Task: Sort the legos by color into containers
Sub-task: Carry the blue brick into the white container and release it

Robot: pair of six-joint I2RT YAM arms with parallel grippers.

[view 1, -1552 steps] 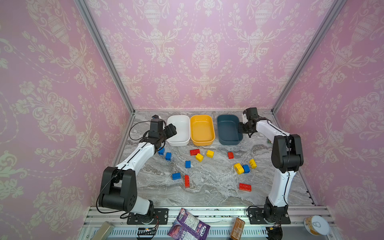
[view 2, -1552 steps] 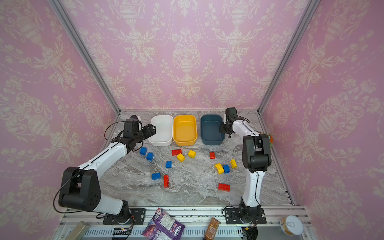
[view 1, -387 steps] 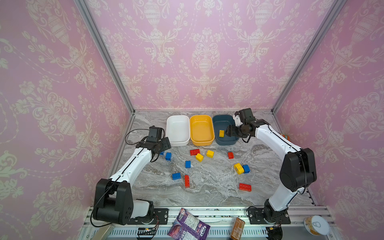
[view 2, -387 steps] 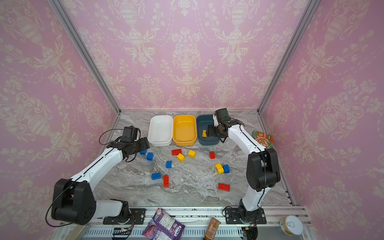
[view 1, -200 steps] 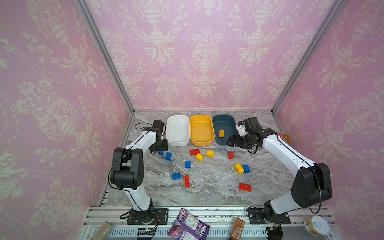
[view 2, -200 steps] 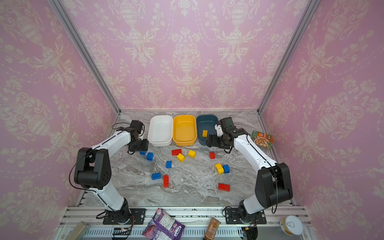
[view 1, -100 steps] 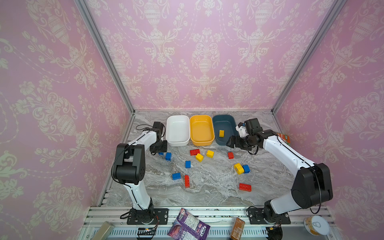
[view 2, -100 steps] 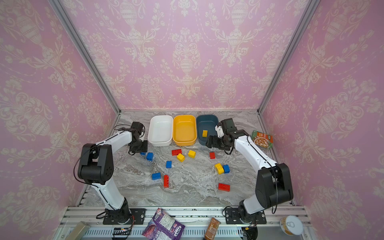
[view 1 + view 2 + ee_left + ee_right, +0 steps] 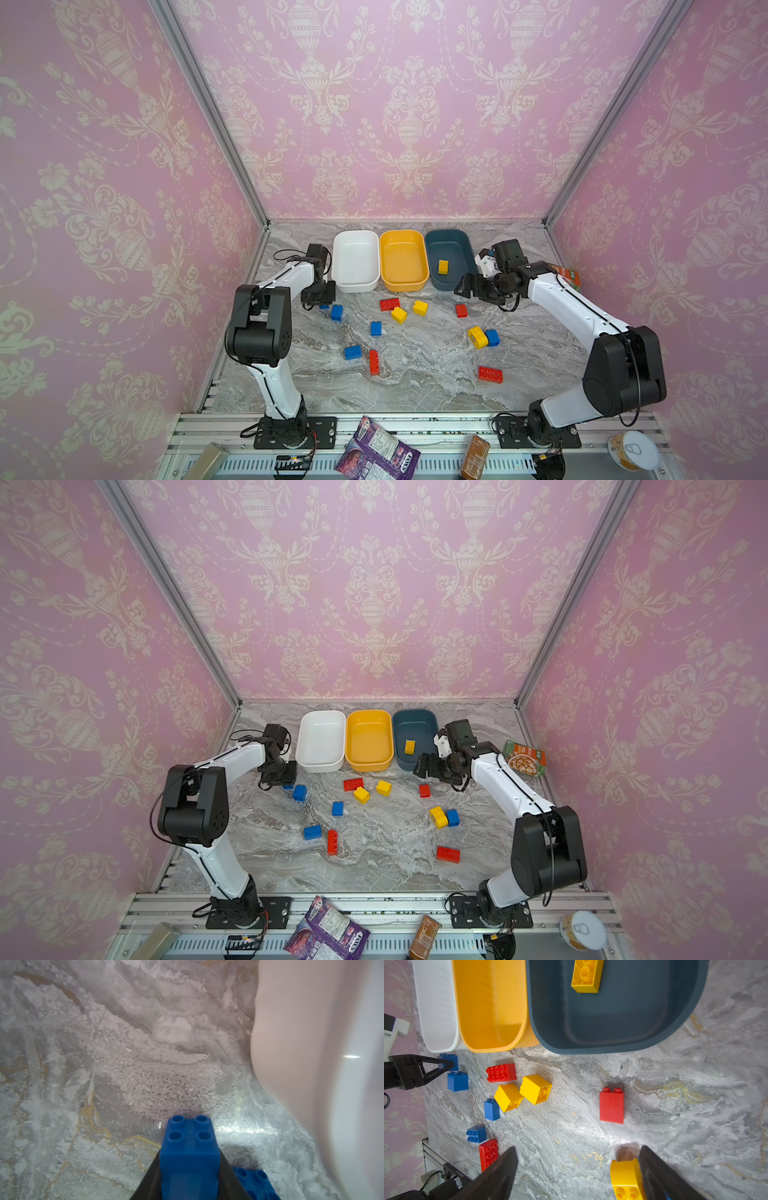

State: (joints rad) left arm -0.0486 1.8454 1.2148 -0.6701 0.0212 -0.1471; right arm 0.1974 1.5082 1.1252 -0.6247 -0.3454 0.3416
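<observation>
Legos lie scattered over the marble bench (image 9: 419, 386) in the middle of both top views, just below a row of three tubs. One small blue brick (image 9: 190, 1147) sits between the dark fingers (image 9: 150, 1180) of the left end effector (image 9: 319, 296). The fingers press against both of its sides, clamped on it; whether it has left the bench I cannot tell. A second blue brick (image 9: 253, 1184) lies just beside it. The white tub (image 9: 355, 257) is near, at the left end of the row.

To its right come the yellow-orange tub (image 9: 403, 255) and the dark teal tub (image 9: 455, 247), which holds one yellow brick (image 9: 443, 267). The right end effector (image 9: 578, 1148) hangs at the lower right corner of the teal tub in both top views, its jaws wide apart and holding nothing. A small red brick (image 9: 460, 310) lies on the bench just below it in the frame, apart from the fingers. Further down, a rounded yellow brick (image 9: 477, 337) touches a third blue brick (image 9: 493, 337).
</observation>
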